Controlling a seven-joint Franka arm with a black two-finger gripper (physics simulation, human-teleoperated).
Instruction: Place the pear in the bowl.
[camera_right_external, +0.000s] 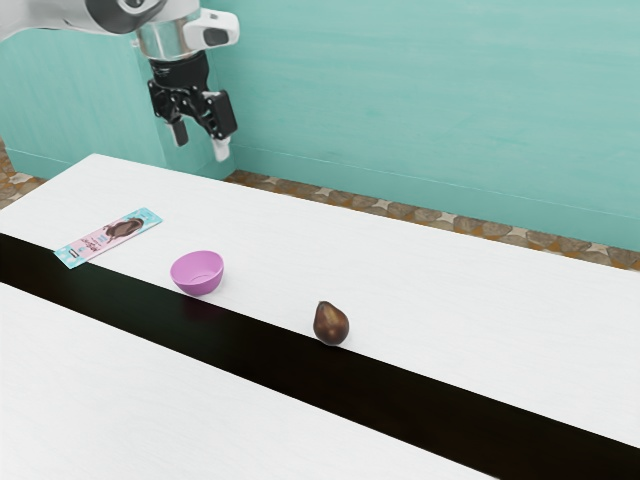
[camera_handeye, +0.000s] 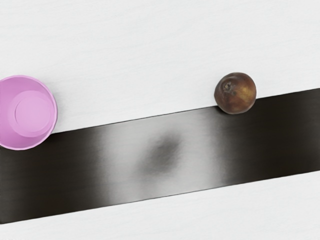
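Observation:
In the exterior view my gripper (camera_right_external: 200, 140) hangs high at the upper left, its two fingers apart with nothing between them. The pink bowl (camera_right_external: 197, 273) stands upright on the table, well below the gripper, and its inside is bare. A dark brown pear (camera_right_external: 331, 324) rests farther to the exterior view's right, apart from the bowl, beside the black strip's edge. From above, the wrist view has the bowl (camera_handeye: 34, 114) cut off by the picture's border and the pear (camera_handeye: 235, 93) with its stem end facing the camera.
A chocolate-bar packet (camera_right_external: 108, 237) lies flat on the white table (camera_right_external: 470, 300), on the far side of the bowl from the pear. A glossy black strip (camera_right_external: 270, 350) runs along the table. Behind the table rises a teal wall (camera_right_external: 430, 100).

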